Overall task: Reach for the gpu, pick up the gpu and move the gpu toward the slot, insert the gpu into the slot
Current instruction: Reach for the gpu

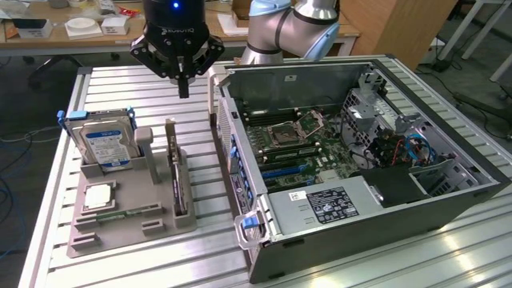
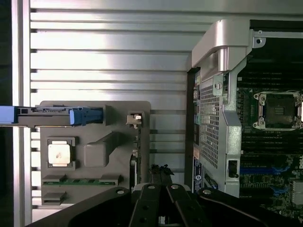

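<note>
Grey plastic parts tray (image 1: 120, 237) sits closest, at exterior view's left, on a ribbed aluminium table (image 1: 112, 90). On it, L to R: silver hard drive w/ blue label (image 1: 107, 144) upright in its cradle, square silver CPU chip (image 1: 98, 196) and small green memory stick (image 1: 120, 214) lying flat in front of it, then the gpu (image 1: 179, 183), a thin dark card standing on edge in the tray's right-hand groove, silver bracket at its far end. Black gripper (image 1: 183, 90) hangs above the tray's right edge, roughly in line w/ the gpu but well above it, touching nothing. Jaws pressed together, nothing btwn them. Further right, an open black-and-silver PC case (image 1: 448, 198) lies on its side, green motherboard (image 1: 320, 147) exposed; a blue slot (image 1: 284, 172) on the board looks vacant, prob. the target. Progress, my read: very early, reach phase only. Card not gripped, not lifted, nowhere near the case; pick, carry and insertion all undone.
</note>
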Available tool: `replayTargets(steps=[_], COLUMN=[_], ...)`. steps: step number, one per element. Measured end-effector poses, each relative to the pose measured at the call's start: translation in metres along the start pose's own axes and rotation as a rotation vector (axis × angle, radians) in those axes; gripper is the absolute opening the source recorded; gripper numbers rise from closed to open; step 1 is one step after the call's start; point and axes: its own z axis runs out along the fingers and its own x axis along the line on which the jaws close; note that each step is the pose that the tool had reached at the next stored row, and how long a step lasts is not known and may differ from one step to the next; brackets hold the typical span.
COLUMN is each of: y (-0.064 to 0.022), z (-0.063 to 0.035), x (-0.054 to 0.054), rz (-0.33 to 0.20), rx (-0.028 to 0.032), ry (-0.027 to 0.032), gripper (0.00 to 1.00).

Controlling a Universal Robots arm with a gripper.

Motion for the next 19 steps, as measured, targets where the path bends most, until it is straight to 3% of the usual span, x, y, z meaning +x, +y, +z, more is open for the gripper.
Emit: replayTargets(steps=[19], y=[-0.0012], z=[0.0014], x=[0.012], rz=[0.001], rx=[0.0002], ry=[0.0129], gripper=[0.10])
